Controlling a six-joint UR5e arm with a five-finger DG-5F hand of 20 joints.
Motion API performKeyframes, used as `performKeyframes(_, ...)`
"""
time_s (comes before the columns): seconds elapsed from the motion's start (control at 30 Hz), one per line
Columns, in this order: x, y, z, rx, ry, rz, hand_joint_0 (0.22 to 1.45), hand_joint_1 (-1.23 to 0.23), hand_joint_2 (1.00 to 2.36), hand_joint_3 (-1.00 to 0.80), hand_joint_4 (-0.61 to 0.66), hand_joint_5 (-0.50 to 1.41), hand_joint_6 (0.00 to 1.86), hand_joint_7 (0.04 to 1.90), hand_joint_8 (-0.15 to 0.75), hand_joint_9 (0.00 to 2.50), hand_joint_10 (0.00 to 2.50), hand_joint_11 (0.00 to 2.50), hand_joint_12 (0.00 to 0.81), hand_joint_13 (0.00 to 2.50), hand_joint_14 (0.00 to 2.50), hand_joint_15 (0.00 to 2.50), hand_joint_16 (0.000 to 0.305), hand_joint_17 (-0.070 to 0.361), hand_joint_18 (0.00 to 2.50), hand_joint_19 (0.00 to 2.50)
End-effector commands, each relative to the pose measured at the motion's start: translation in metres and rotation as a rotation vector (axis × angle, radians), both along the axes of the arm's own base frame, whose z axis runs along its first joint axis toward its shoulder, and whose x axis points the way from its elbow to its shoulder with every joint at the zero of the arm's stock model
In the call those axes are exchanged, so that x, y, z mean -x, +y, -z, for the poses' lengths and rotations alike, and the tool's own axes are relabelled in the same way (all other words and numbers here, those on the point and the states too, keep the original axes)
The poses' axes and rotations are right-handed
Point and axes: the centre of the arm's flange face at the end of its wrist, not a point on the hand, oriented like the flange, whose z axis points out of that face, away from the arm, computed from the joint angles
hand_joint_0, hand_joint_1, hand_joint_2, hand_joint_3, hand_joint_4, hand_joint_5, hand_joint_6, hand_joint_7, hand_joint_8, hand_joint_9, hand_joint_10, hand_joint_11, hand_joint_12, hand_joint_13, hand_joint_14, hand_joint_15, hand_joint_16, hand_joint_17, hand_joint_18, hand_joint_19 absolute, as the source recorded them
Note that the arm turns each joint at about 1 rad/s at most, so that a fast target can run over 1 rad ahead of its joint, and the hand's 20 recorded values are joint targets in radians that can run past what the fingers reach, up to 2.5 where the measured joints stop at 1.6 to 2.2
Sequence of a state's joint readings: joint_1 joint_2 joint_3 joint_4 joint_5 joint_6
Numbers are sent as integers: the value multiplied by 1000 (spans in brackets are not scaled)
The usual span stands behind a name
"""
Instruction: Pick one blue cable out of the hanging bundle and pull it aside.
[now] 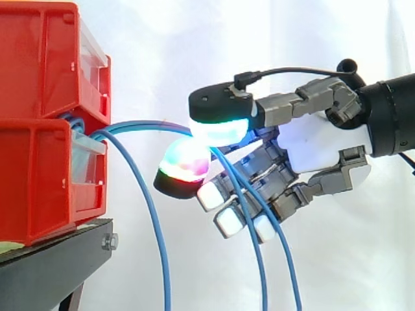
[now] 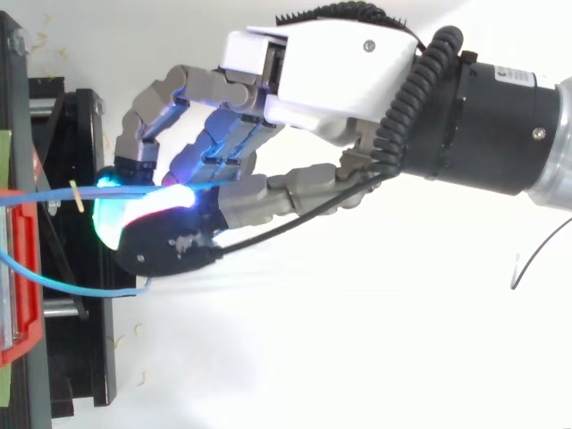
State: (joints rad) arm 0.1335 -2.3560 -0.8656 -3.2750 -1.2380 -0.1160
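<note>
Several blue cables come out between the stacked red bins at the left. One blue cable hangs free in a loop; in the top view it is the loose strand. Another blue cable runs level to my hand, which comes in from the right. The thumb pad, glowing green, and a finger pad, glowing magenta, close on it. Below the pinch two blue strands drop across the other, curled fingers. From above, the cable ends at the glowing pad of my hand.
The bins sit on a black stand at the left, and a white curtain is behind. From above, the red bin edge and the stand frame lie along the left side. A small pale tie sits on the held cable.
</note>
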Motion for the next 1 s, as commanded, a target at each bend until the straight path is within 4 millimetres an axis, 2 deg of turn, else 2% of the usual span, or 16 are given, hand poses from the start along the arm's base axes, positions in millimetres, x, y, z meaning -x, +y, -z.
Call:
performKeyframes(0.0,0,0,-1,0,-2,0,468,-730,1004,-428,41,-150,950,737,270,910,15,446,405,861,20,525,64,143,749,809)
performKeyframes(0.03,0,0,-2,0,-3,0,450,-609,1000,-500,35,-133,937,766,276,940,13,405,415,886,21,516,66,148,764,800)
performKeyframes(0.1,0,0,-4,0,-5,0,455,-478,1000,-500,32,-124,928,803,282,972,15,387,417,911,20,516,66,148,766,801)
performKeyframes(0.13,0,-1,-4,0,-3,1,506,-317,1000,-500,12,-117,920,844,264,996,14,394,399,909,20,526,61,136,742,824)
performKeyframes(0.2,0,-1,-4,2,2,1,537,-290,1000,-483,5,-117,919,842,255,997,16,385,388,909,21,535,58,131,729,835)
performKeyframes(0.37,1,-5,-2,9,8,8,580,-453,1012,-307,41,-129,905,789,266,991,14,392,396,923,22,531,60,134,762,817)
performKeyframes(0.47,4,-13,11,9,26,16,578,-528,1011,-239,67,-135,902,741,281,984,14,390,414,944,19,513,64,145,803,795)
performKeyframes(0.53,6,-16,19,8,22,19,585,-683,1006,-93,112,-145,925,688,306,983,15,402,446,961,19,499,72,162,866,764)
performKeyframes(0.6,5,-17,25,5,10,21,601,-734,1002,-13,61,-147,927,734,309,972,13,435,451,960,19,493,73,164,875,752)
performKeyframes(0.63,5,-18,29,1,2,23,599,-756,1047,1,25,-148,932,746,315,977,13,435,454,962,17,497,74,165,883,748)
performKeyframes(0.67,5,-19,30,-1,-2,25,623,-774,1001,31,-5,-151,945,725,304,974,13,447,442,952,18,496,71,160,873,753)
performKeyframes(0.83,4,-19,33,-5,-11,21,679,-851,1012,-66,-74,-172,972,689,251,904,16,496,392,880,20,517,60,134,784,753)
performKeyframes(0.97,2,-20,26,-4,-22,22,708,-869,1017,-145,-99,-177,971,702,232,873,16,490,368,848,21,528,55,125,748,754)
